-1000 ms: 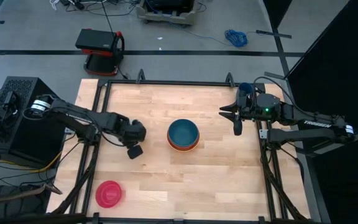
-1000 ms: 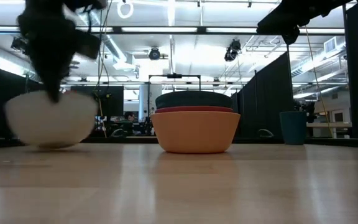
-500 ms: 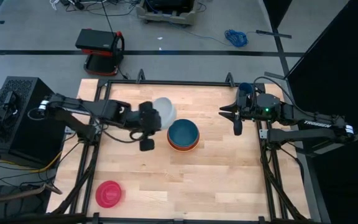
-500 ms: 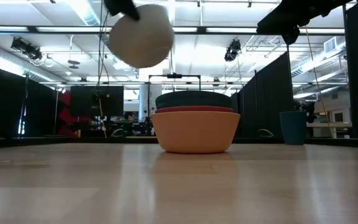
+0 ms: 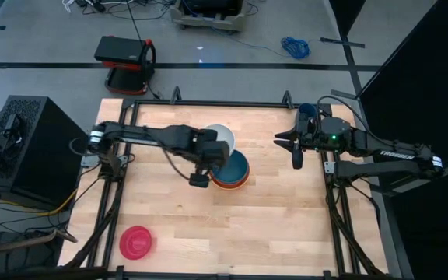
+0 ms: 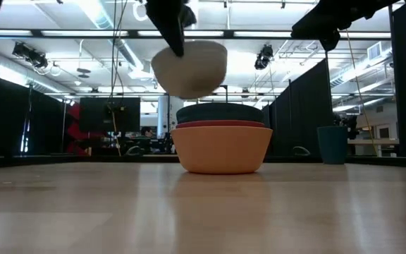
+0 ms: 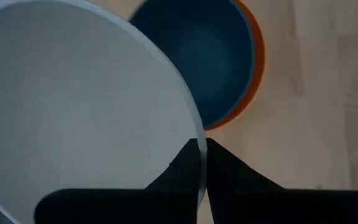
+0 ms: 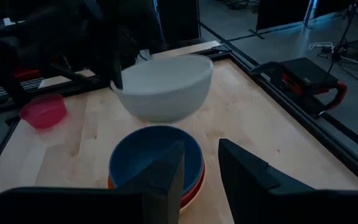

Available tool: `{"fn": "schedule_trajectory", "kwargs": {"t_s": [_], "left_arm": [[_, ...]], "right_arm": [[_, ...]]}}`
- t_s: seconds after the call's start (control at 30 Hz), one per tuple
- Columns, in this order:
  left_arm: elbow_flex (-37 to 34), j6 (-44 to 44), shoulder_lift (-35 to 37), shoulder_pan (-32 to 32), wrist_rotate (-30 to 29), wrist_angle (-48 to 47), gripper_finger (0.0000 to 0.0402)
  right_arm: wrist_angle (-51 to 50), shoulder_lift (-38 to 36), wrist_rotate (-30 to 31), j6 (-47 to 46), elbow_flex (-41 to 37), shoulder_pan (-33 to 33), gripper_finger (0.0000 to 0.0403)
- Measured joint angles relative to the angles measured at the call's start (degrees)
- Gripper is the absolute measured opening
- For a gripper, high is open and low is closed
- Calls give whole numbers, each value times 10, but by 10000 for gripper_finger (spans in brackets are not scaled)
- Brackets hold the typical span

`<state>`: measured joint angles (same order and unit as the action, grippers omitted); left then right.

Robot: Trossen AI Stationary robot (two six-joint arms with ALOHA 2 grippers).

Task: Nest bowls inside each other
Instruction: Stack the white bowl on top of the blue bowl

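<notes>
One white bowl pinched in left hand above three-bowl stack

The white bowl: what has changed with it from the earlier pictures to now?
The left gripper, shut on the white bowl's rim, lifted it off the table and carried it rightward; it now hangs beside and above the stacked bowls. The stack, the pink bowl and the right gripper stayed put.

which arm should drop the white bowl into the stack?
Left. The left gripper already holds the white bowl by its rim, in the air beside the stack. The right gripper waits empty near the right edge.
</notes>
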<state>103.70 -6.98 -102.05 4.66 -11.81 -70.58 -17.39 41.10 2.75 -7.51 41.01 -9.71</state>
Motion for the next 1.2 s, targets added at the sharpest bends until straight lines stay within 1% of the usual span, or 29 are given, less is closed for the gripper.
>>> {"fn": "schedule_trajectory", "kwargs": {"t_s": [0.4, 0.57, 0.87, 1.2], "left_arm": [[28, -29, -49, -9, 74, 24, 0], [30, -34, -60, -1, 104, 53, 0], [29, -33, -96, 14, 107, 67, 0], [29, -31, -117, 15, 99, 73, 0]], "right_arm": [[0, 0, 1, -1, 0, 0, 87], [0, 0, 1, 0, 0, 0, 87], [0, 3, 1, 0, 0, 0, 87], [0, 13, 1, -2, 0, 0, 87]]}}
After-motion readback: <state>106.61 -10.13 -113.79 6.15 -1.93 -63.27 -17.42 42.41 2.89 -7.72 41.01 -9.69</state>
